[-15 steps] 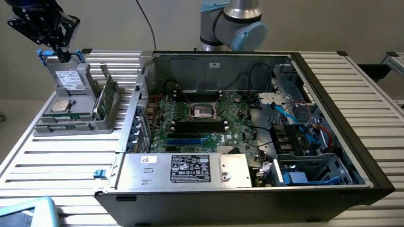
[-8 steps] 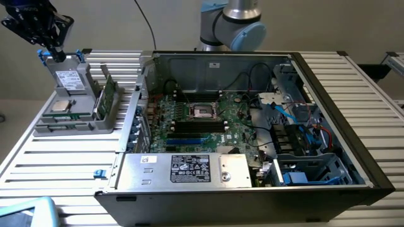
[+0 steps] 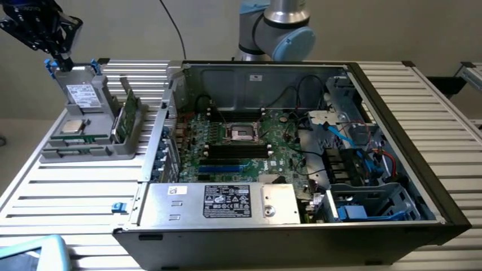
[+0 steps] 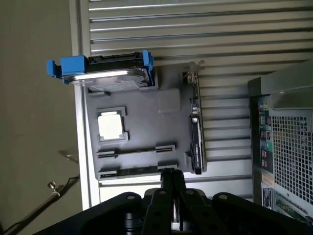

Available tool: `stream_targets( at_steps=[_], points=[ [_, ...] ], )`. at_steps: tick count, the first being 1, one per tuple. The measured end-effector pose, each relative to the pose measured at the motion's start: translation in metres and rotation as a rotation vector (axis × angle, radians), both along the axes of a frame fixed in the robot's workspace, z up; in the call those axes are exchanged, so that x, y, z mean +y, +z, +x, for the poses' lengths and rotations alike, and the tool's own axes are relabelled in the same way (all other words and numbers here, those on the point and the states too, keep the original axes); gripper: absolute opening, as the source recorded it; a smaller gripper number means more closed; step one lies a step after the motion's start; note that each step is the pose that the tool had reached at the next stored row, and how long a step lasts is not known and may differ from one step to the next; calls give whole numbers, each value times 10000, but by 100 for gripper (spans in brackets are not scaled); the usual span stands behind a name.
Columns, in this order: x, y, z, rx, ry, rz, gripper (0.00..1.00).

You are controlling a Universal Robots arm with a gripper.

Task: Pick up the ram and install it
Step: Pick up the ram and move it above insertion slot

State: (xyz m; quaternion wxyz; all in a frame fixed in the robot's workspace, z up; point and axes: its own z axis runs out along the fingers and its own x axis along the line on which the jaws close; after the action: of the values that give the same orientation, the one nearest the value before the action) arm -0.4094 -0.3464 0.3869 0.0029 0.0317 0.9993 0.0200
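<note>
Tool (image 4: 172, 171) hi over grey tray (image 4: 171, 104) w/ ram (image 4: 133, 172) edge-on in slot below.

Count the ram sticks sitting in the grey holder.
2. The first ram stick stands edge-up in the slot beside the processor; the second ram stick fills the parallel slot at the holder's end. Others may be hidden.

Tabletop (image 3: 421, 113): silver-grey ribbed metal slats, running lengthwise across the exterior view. Wall (image 3: 128, 28): plain, unmarked, beige-grey, directly behind the tabletop. Floor (image 3: 13, 141): plain beige, visible past the tabletop edge at the exterior view's left. A second slatted surface (image 3: 473, 76) sits beyond the tabletop's edge at the exterior view's right. Lighting: even, diffuse, with soft shadows.
</note>
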Motion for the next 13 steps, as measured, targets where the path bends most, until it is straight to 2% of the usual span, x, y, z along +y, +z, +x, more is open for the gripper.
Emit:
stream_targets(
  at_steps=[2, 13],
  points=[
    [1, -4, -10, 0, 214, -1, 15],
    [1, -22, -11, 0, 2213, -1, 15]
  ],
)
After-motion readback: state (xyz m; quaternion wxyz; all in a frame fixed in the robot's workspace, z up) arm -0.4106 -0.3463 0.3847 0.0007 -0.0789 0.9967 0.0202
